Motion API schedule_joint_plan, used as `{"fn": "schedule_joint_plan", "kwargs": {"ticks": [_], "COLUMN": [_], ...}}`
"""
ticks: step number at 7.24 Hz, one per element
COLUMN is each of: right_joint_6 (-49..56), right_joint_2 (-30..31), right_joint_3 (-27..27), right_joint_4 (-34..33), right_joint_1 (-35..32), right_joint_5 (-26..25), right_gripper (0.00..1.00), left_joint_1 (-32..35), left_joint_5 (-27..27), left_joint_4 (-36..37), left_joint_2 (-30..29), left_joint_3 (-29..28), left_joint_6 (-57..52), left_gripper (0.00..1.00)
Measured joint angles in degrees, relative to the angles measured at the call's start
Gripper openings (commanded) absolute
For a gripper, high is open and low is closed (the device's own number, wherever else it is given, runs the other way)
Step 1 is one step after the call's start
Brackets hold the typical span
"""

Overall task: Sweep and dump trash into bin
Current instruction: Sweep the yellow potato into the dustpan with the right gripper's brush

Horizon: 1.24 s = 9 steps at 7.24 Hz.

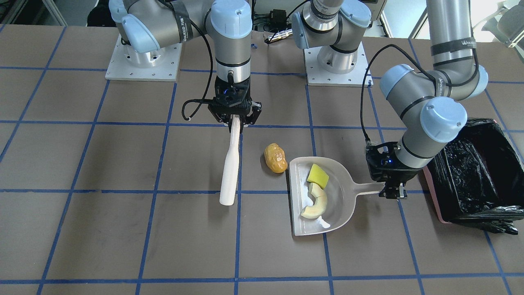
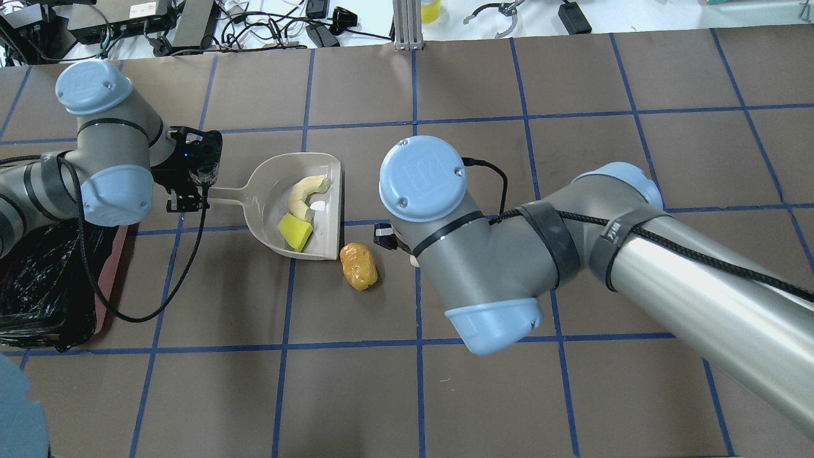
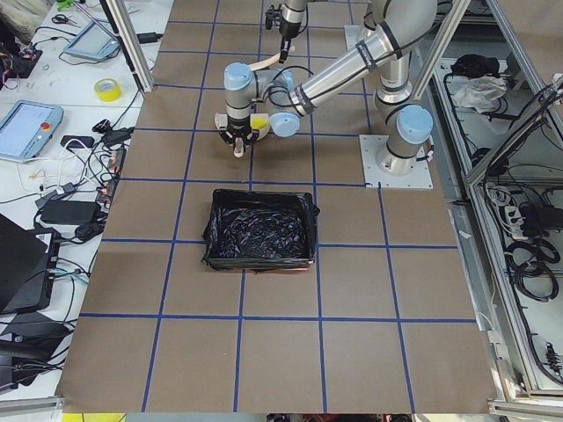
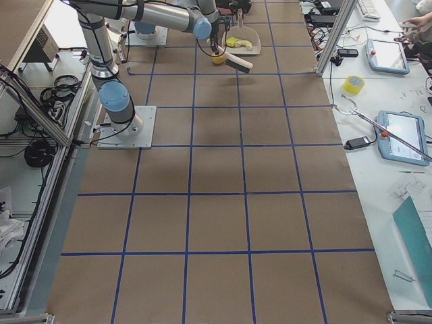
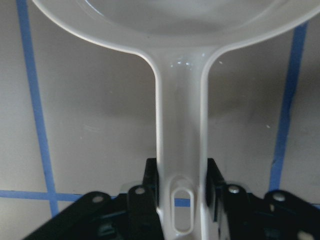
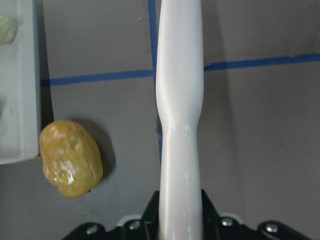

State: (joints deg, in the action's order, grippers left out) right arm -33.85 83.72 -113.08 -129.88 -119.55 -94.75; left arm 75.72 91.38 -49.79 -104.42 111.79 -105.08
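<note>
The orange-brown lump [image 1: 275, 157] lies on the table just off the open lip of the pale dustpan [image 1: 340, 196]. The yellow wedge [image 1: 318, 175] and the cream crescent [image 1: 316, 201] lie inside the pan. My left gripper [image 1: 392, 191] is shut on the dustpan's handle [image 5: 180, 125]. My right gripper [image 1: 235, 119] is shut on a long white sweeper [image 1: 229, 172], which points at the table beside the lump [image 6: 71, 158]. The bin [image 1: 475, 180], lined with black plastic, stands to the left of my left gripper. In the overhead view my right gripper is hidden under its arm.
The table is brown with blue grid tape. In the overhead view the bin [image 2: 38, 280] is at the left edge and the dustpan [image 2: 267, 191] at centre left. Both arm bases [image 1: 143, 61] stand at the table's robot side. Cables and devices lie beyond the table's edge.
</note>
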Motion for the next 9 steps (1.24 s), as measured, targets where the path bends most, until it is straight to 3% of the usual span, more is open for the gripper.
{"fn": "schedule_joint_plan", "kwargs": {"ticks": [2, 4, 9], "right_joint_6": [-4.8, -8.1, -15.07], "right_joint_2": [1.43, -0.03, -6.53], "right_joint_3": [-3.2, -3.91, -2.48], "right_joint_4": [-1.63, -3.6, -12.48], "right_joint_1": [-4.37, -7.82, -12.38], "right_joint_5": [0.03, -0.05, 0.66], "right_gripper": [0.0, 0.0, 0.0], "left_joint_1": [-0.5, -1.1, -1.27], "left_joint_5": [0.37, 0.51, 0.56], "left_joint_4": [5.11, 9.57, 10.68], "left_joint_2": [6.05, 8.57, 9.02], "left_joint_3": [9.42, 14.91, 15.79], "left_joint_6": [-1.81, -2.38, -2.43], "left_gripper": [0.0, 0.0, 0.0]}}
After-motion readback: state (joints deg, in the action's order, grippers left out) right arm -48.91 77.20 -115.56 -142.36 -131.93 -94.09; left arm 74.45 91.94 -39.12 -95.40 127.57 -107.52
